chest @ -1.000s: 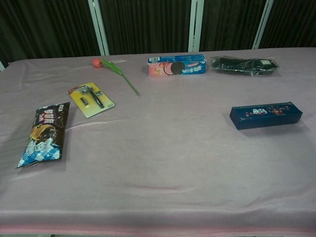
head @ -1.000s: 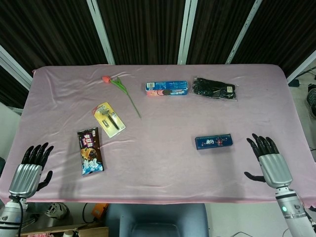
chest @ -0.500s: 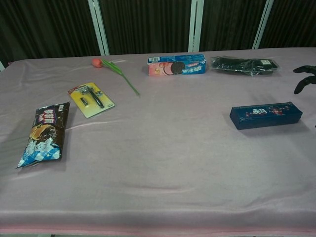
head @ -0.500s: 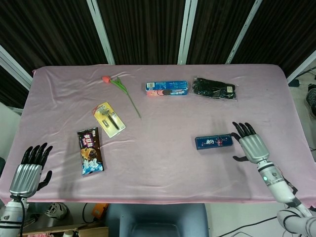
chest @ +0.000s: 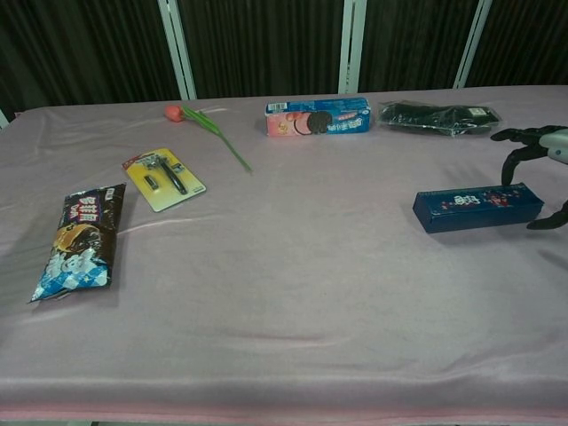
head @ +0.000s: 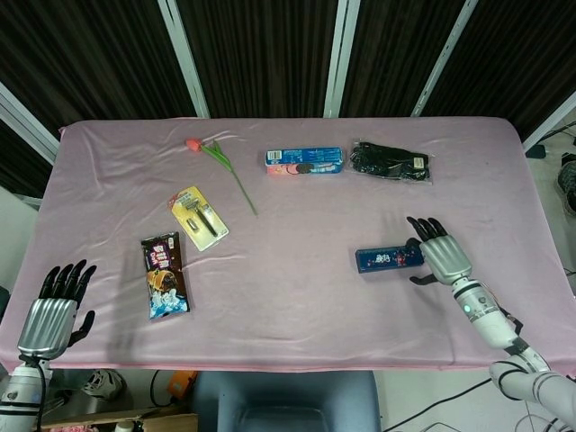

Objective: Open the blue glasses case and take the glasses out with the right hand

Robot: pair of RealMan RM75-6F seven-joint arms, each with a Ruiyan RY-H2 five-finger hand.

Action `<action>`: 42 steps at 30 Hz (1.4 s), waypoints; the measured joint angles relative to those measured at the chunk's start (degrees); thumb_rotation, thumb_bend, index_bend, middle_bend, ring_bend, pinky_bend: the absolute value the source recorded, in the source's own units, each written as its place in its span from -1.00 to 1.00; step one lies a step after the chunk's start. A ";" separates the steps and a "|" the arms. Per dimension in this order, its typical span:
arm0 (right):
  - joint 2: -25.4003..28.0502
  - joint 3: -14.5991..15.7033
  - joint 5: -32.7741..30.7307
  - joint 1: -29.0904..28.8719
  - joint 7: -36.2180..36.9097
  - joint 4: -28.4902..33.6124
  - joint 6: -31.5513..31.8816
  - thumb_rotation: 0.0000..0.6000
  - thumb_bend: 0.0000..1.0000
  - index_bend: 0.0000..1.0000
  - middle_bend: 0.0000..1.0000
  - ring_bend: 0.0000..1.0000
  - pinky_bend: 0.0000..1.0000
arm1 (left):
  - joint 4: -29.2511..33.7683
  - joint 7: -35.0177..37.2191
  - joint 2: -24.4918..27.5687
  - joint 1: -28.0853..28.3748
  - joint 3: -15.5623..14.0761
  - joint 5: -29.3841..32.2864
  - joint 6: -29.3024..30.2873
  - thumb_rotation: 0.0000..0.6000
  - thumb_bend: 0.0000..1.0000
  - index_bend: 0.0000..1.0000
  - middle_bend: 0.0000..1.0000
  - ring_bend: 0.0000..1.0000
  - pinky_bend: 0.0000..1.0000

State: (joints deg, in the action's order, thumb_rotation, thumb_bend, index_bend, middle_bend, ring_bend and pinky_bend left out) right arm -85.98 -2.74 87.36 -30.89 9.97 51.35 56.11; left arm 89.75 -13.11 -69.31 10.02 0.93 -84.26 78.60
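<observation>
Since the earlier frames, the right robot hand point(head: 438, 256) has travelled in from the right edge of the bench point(head: 297, 297) and now sits at the right end of the blue glasses case point(head: 389, 259), while the left robot hand point(head: 56, 310) has stayed parked off the near-left corner.

Seen from the head camera, the right robot hand holds nothing; its dark fingers are spread and reach over the case's right end, though whether they touch it I cannot tell. The case lies flat and shut on the pink cloth, right of centre and toward the near side, well apart from the cookie box point(head: 304, 161) and the black packet point(head: 390, 162) at the far side. The left robot hand is also empty with fingers apart.

Seen from the chest camera, the right robot hand point(chest: 532, 169) enters at the right edge, fingers arched above and beside the end of the glasses case point(chest: 477, 207). The case is a long, slim, dark blue box with a printed pattern on its top and no visible gap at the lid.

To do this step well, I judge the fingers should settle on the lid's long edge rather than the end, pressing lightly so the light case does not slide on the smooth cloth. The hinge side is not discernible, so the lid should be tested gently before lifting.
</observation>
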 measured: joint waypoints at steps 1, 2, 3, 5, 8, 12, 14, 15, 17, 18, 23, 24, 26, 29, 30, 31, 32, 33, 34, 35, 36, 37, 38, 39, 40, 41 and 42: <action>-0.15 0.01 -0.11 -0.21 -0.08 -0.30 -0.24 1.00 -0.44 0.05 -1.00 -1.00 -1.00 | -0.02 0.00 0.01 0.03 -0.03 -0.02 -0.07 1.00 -0.21 -1.00 -1.00 -1.00 -1.00; -0.21 0.01 -0.15 -0.28 -0.08 -0.38 -0.31 1.00 -0.41 0.06 -1.00 -1.00 -1.00 | -0.03 0.04 0.07 0.08 -0.09 -0.09 -0.18 1.00 -0.21 -1.00 -1.00 -1.00 -1.00; -0.26 0.00 -0.21 -0.37 -0.07 -0.41 -0.39 1.00 -0.38 0.07 -1.00 -1.00 -1.00 | -0.03 0.11 0.12 0.13 -0.13 -0.16 -0.27 1.00 -0.21 -1.00 -1.00 -1.00 -1.00; -0.40 -0.02 -0.38 -0.54 0.01 -0.71 -0.61 1.00 -0.34 0.09 -0.99 -1.00 -1.00 | -0.09 0.17 0.24 0.21 -0.25 -0.32 -0.41 1.00 -0.21 -1.00 -1.00 -1.00 -1.00; -0.65 -0.01 -0.73 -0.87 0.21 -1.39 -1.12 1.00 -0.23 0.11 -0.99 -1.00 -1.00 | -0.11 0.15 0.27 0.24 -0.28 -0.28 -0.51 1.00 -0.21 -1.00 -1.00 -1.00 -1.00; -0.87 0.07 -1.06 -1.21 -0.09 -1.82 -1.51 1.00 -0.19 0.12 -0.98 -1.00 -1.00 | -0.10 0.10 0.26 0.26 -0.28 -0.27 -0.49 1.00 -0.21 -1.00 -1.00 -1.00 -1.00; -0.92 0.07 -1.25 -1.34 -0.22 -1.85 -1.73 1.00 -0.19 0.12 -0.98 -1.00 -1.00 | -0.08 0.14 0.27 0.24 -0.30 -0.33 -0.40 1.00 -0.21 -1.00 -1.00 -1.00 -1.00; -0.93 0.06 -1.37 -1.43 -0.30 -1.86 -1.85 1.00 -0.19 0.13 -0.98 -1.00 -1.00 | -0.08 0.13 0.27 0.23 -0.29 -0.34 -0.37 1.00 -0.21 -1.00 -1.00 -1.00 -1.00; -0.95 0.05 -1.53 -1.51 -0.47 -1.90 -1.96 1.00 -0.19 0.14 -0.97 -1.00 -1.00 | -0.10 0.14 0.27 0.21 -0.27 -0.31 -0.31 1.00 -0.21 -1.00 -1.00 -1.00 -1.00; -0.95 0.05 -1.65 -1.55 -0.48 -1.90 -2.04 1.00 -0.19 0.15 -0.97 -1.00 -1.00 | -0.09 0.16 0.28 0.21 -0.26 -0.30 -0.30 1.00 -0.22 -1.00 -1.00 -1.00 -1.00; -0.96 0.06 -1.83 -1.60 -0.57 -1.95 -2.14 1.00 -0.19 0.18 -0.95 -1.00 -1.00 | -0.07 0.17 0.29 0.20 -0.27 -0.29 -0.29 1.00 -0.22 -1.00 -1.00 -1.00 -1.00; -0.97 0.08 -1.89 -1.61 -0.60 -1.97 -2.19 1.00 -0.17 0.20 -0.94 -1.00 -1.00 | -0.07 0.17 0.29 0.21 -0.27 -0.28 -0.32 1.00 -0.22 -1.00 -1.00 -1.00 -1.00; -1.00 0.11 -1.96 -1.64 -0.80 -2.02 -2.26 1.00 -0.09 0.22 -0.93 -1.00 -1.00 | -0.06 0.15 0.30 0.23 -0.30 -0.28 -0.37 1.00 -0.22 -1.00 -1.00 -1.00 -1.00; -0.93 0.14 -2.05 -1.69 -0.96 -1.91 -2.12 1.00 0.01 0.24 -0.92 -1.00 -1.00 | -0.04 0.16 0.32 0.23 -0.37 -0.43 -0.32 1.00 -0.22 -1.00 -1.00 -1.00 -1.00; -0.85 0.13 -2.11 -1.71 -1.02 -1.78 -2.13 1.00 0.03 0.25 -0.92 -1.00 -1.00 | -0.04 0.17 0.32 0.23 -0.38 -0.44 -0.33 1.00 -0.22 -1.00 -1.00 -1.00 -1.00; -0.77 0.13 -2.17 -1.73 -1.06 -1.67 -2.15 1.00 0.06 0.25 -0.91 -1.00 -1.00 | -0.05 0.17 0.32 0.24 -0.39 -0.44 -0.35 1.00 -0.22 -1.00 -1.00 -1.00 -1.00; -0.71 0.13 -2.22 -1.75 -1.14 -1.58 -2.19 1.00 0.08 0.25 -0.91 -1.00 -1.00 | -0.05 0.17 0.31 0.26 -0.40 -0.45 -0.37 1.00 -0.22 -1.00 -1.00 -1.00 -1.00; -0.63 0.14 -2.27 -1.78 -1.29 -1.48 -2.24 1.00 0.09 0.26 -0.91 -1.00 -1.00 | -0.05 0.18 0.32 0.26 -0.40 -0.47 -0.37 1.00 -0.21 -1.00 -1.00 -1.00 -1.00; -0.57 0.14 -2.34 -1.80 -1.43 -1.36 -2.27 1.00 0.11 0.27 -0.91 -1.00 -1.00 | -0.05 0.17 0.31 0.26 -0.41 -0.49 -0.36 1.00 -0.21 -1.00 -1.00 -1.00 -1.00; -0.51 0.12 -2.42 -1.83 -1.56 -1.24 -2.32 1.00 0.13 0.27 -0.90 -1.00 -1.00 | -0.06 0.17 0.31 0.24 -0.43 -0.51 -0.33 1.00 -0.21 -1.00 -1.00 -1.00 -1.00; -0.45 0.09 -2.52 -1.87 -1.74 -1.11 -2.37 1.00 0.14 0.28 -0.90 -1.00 -1.00 | -0.07 0.16 0.30 0.24 -0.43 -0.51 -0.32 1.00 -0.21 -1.00 -1.00 -1.00 -1.00; -0.41 0.05 -2.60 -1.92 -1.90 -1.02 -2.42 1.00 0.16 0.29 -0.89 -1.00 -1.00 | -0.08 0.14 0.29 0.25 -0.41 -0.49 -0.32 1.00 -0.21 -1.00 -1.00 -1.00 -1.00; -0.36 0.01 -2.69 -1.98 -2.04 -0.91 -2.51 1.00 0.19 0.30 -0.89 -1.00 -1.00 | -0.08 0.15 0.28 0.23 -0.41 -0.47 -0.30 1.00 -0.21 -1.00 -1.00 -1.00 -1.00; -0.30 -0.08 -2.82 -2.10 -2.22 -0.74 -2.63 1.00 0.20 0.30 -0.89 -1.00 -1.00 | -0.08 0.17 0.28 0.22 -0.42 -0.48 -0.30 1.00 -0.21 -1.00 -1.00 -1.00 -1.00; -0.25 -0.16 -2.92 -2.19 -2.37 -0.61 -2.68 1.00 0.21 0.31 -0.89 -1.00 -1.00 | -0.08 0.17 0.28 0.23 -0.42 -0.48 -0.30 1.00 -0.21 -1.00 -1.00 -1.00 -1.00; -0.20 -0.25 -3.01 -2.29 -2.50 -0.48 -2.74 1.00 0.22 0.32 -0.88 -1.00 -1.00 | -0.08 0.17 0.28 0.25 -0.41 -0.48 -0.32 1.00 -0.21 -1.00 -1.00 -1.00 -1.00; -0.12 -0.36 -3.14 -2.40 -2.64 -0.28 -2.82 1.00 0.23 0.33 -0.88 -1.00 -1.00 | -0.09 0.18 0.27 0.25 -0.40 -0.47 -0.31 1.00 -0.21 -1.00 -1.00 -1.00 -1.00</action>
State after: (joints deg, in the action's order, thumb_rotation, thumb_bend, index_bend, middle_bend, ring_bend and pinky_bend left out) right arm -86.10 -3.10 84.22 -33.29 7.33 51.06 53.29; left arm 89.66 -12.93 -69.04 10.28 0.54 -84.73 78.29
